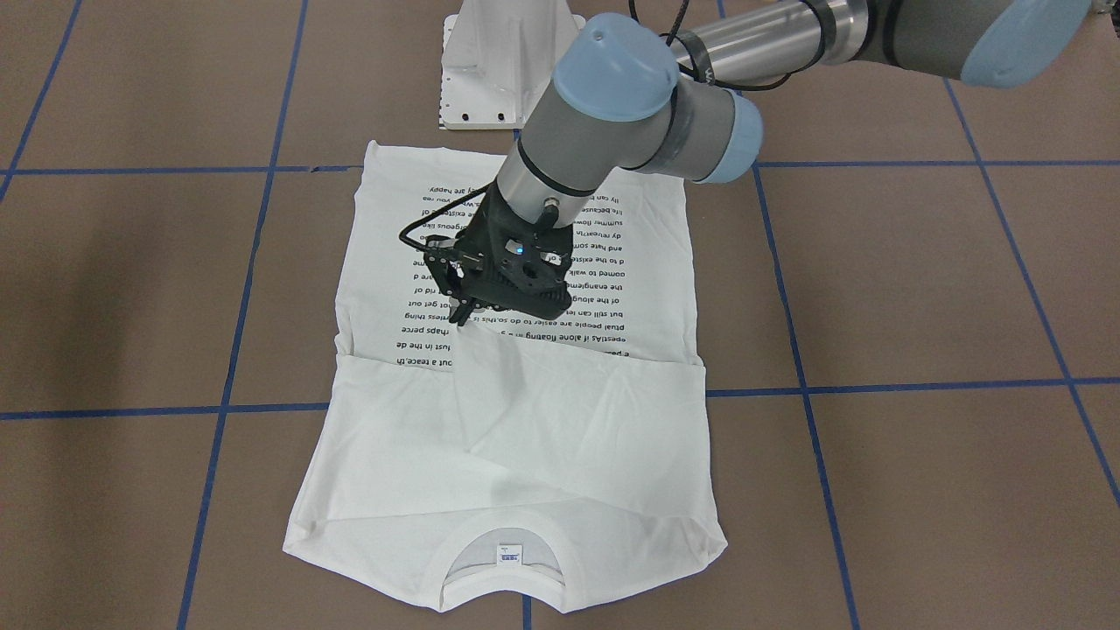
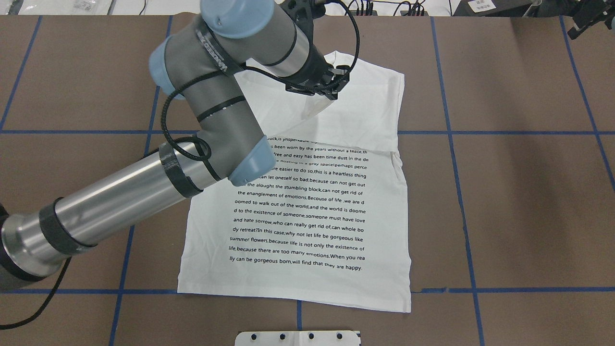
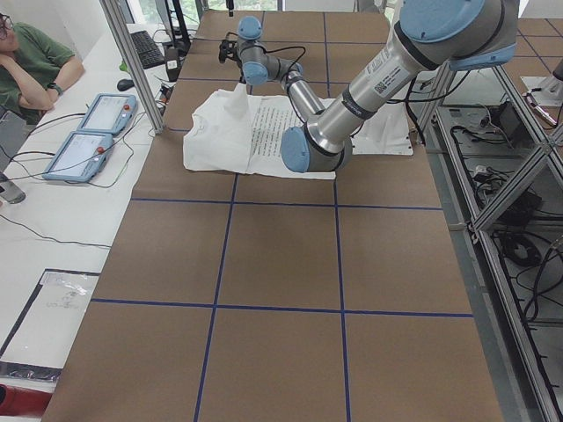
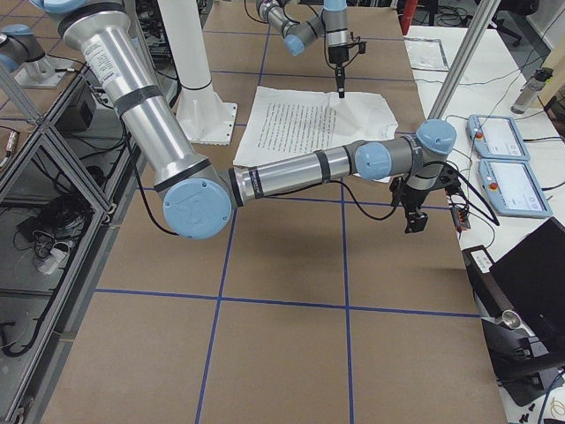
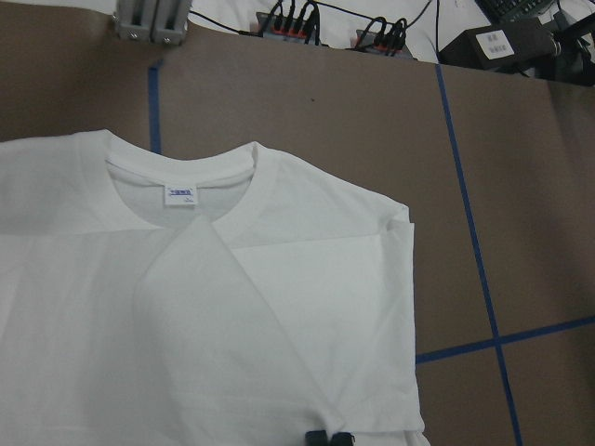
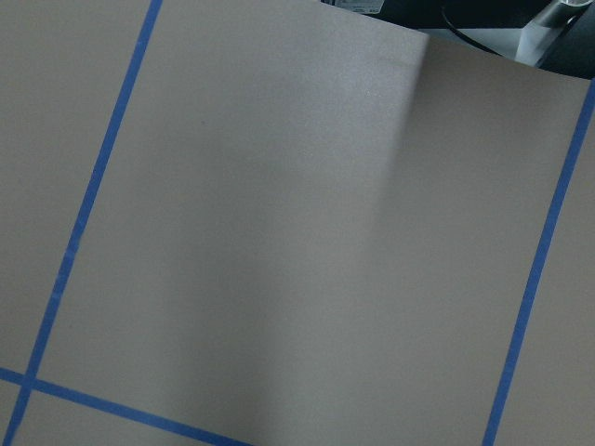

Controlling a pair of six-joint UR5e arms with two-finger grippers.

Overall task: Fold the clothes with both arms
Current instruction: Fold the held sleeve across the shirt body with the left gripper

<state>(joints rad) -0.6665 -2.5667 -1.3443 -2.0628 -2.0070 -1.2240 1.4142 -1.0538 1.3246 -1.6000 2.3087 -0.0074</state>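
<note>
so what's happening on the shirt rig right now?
The left arm is doing the work. The left hand is shut on a bit of the white T-shirt, apparently a sleeve end, and holds it lifted in a peak just over the printed text. The rest of the shirt lies flat, print side up, with white fabric folded across the chest. The right hand hangs over bare table off to the side, touching nothing.
</note>
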